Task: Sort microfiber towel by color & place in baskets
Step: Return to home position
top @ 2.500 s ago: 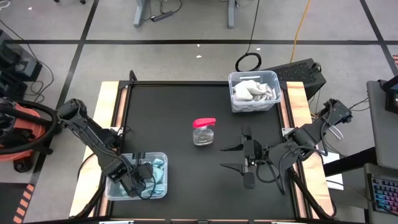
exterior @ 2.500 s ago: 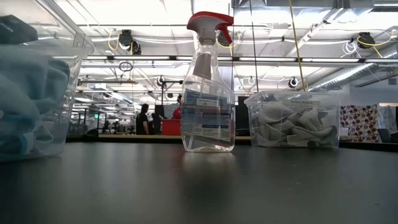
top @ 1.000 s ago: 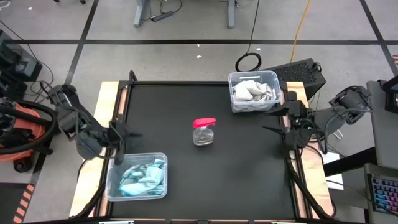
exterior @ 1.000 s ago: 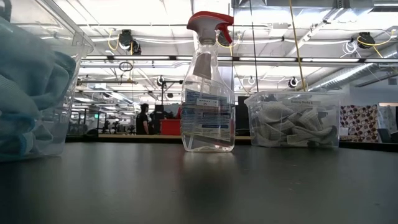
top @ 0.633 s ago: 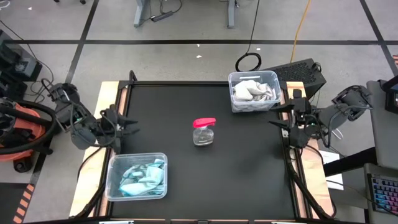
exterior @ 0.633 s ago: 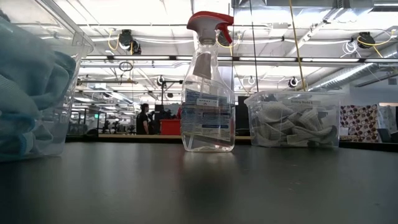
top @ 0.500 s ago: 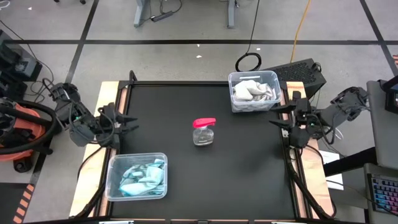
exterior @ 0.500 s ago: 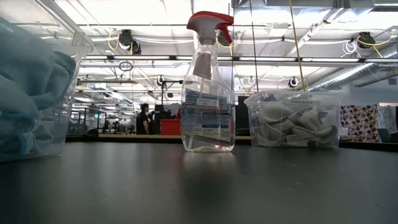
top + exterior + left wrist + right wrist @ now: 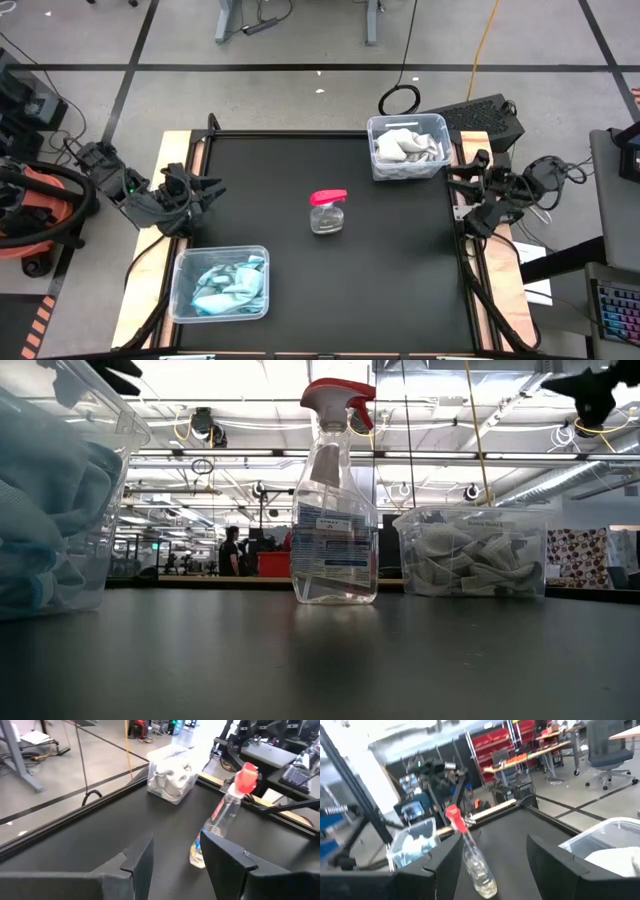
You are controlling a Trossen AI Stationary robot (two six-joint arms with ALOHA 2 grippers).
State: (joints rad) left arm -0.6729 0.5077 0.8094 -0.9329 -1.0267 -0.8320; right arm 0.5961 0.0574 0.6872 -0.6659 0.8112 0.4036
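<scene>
1. High view: the left gripper [image 9: 207, 191], earlier inside the clear rectangular plastic tub [image 9: 220, 249] at 7 o'clock, is now at 9 o'clock — fingers part open, empty.
2. The right gripper [image 9: 456, 194] has withdrawn to 3 o'clock — part open too.
3. The blue microfiber towels [image 9: 228, 285] stay in that tub; gray towels [image 9: 405, 148] fill the matching tub [image 9: 407, 119] at 1 o'clock.

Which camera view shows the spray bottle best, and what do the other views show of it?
The low view. There the spray bottle stands upright and side-on, with its red trigger head, label and clear body all in sight. The high view shows only the red head and clear body from above. Both wrist views show the whole bottle slanted, with the label unreadable.
</scene>
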